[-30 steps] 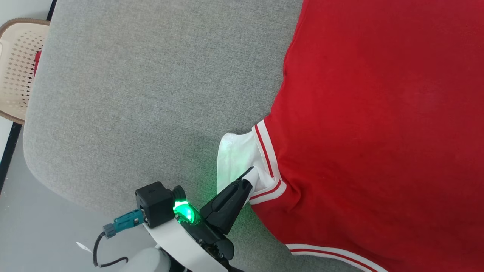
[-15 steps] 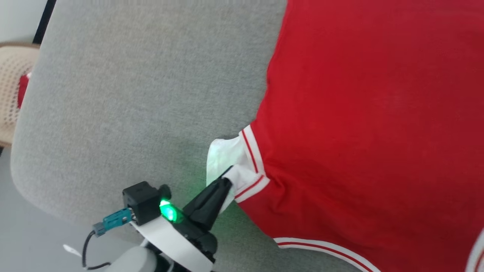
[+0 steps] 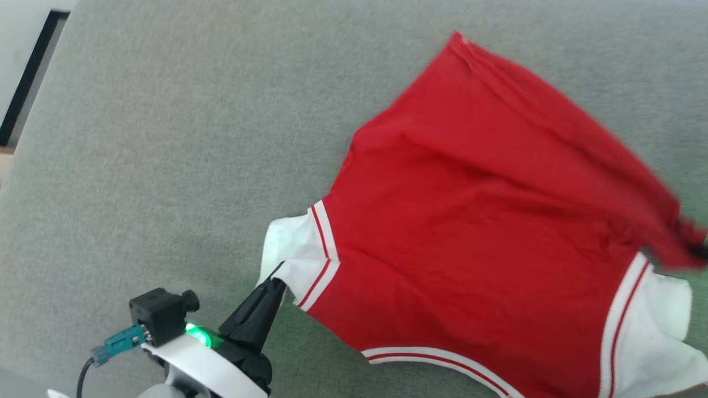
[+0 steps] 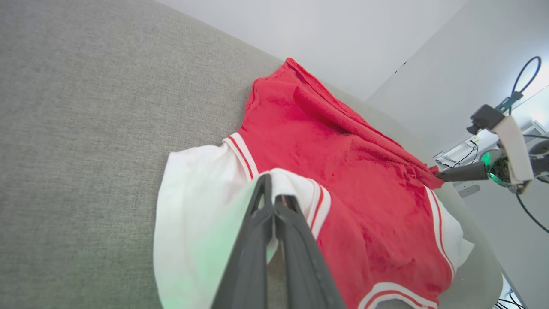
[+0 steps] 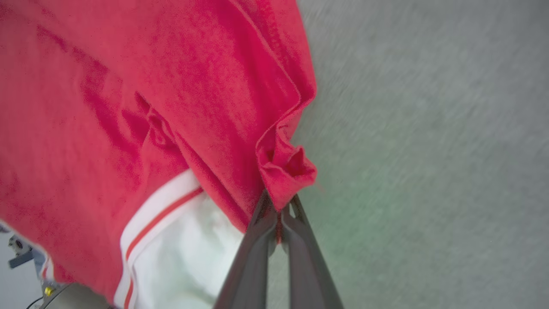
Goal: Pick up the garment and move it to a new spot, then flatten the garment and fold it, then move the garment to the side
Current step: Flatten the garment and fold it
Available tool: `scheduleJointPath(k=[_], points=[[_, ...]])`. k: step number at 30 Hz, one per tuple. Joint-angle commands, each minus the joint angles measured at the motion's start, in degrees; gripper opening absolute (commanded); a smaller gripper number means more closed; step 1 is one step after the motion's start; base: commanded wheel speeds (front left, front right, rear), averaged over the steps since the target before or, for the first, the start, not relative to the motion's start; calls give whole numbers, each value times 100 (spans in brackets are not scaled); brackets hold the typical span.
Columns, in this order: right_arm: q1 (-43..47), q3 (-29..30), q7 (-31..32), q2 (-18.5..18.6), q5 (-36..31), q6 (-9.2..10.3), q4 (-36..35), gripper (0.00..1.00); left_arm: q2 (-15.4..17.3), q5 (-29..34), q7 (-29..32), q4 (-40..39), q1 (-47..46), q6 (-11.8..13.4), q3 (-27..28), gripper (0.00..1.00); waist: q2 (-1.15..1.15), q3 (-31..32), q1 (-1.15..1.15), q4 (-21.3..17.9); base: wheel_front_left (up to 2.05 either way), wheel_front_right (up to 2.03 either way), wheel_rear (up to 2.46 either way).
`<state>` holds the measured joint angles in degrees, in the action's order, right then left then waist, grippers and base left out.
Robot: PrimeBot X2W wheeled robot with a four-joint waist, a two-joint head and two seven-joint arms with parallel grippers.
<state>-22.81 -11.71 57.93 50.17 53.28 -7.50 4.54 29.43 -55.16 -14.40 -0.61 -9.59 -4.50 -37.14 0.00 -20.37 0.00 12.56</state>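
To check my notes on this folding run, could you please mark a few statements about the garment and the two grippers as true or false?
1. The left gripper is shut on a white sleeve of the garment. True.
2. The right gripper is open and clear of the cloth. False: it is shut on a bunched red edge of the garment.
3. Under the garment is a grey fabric surface. True.
4. The garment is folded into a neat rectangle. False: it is spread out and creased, with both white sleeves showing.
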Motion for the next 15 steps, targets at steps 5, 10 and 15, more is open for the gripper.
scheduleJointPath(k=[5,10,15], points=[[1443,138,426,110,277,2,-1082,0,130,-108,-27,11,153,43,95,0,0,318,0,-247,0,0,0],[2671,250,715,-130,150,2,-1953,0,197,-171,-23,27,159,9,142,0,0,397,0,-255,0,0,0],[3427,293,765,-591,-140,1,-2451,0,179,-192,-27,104,151,-10,130,0,0,445,0,-255,0,0,0]])
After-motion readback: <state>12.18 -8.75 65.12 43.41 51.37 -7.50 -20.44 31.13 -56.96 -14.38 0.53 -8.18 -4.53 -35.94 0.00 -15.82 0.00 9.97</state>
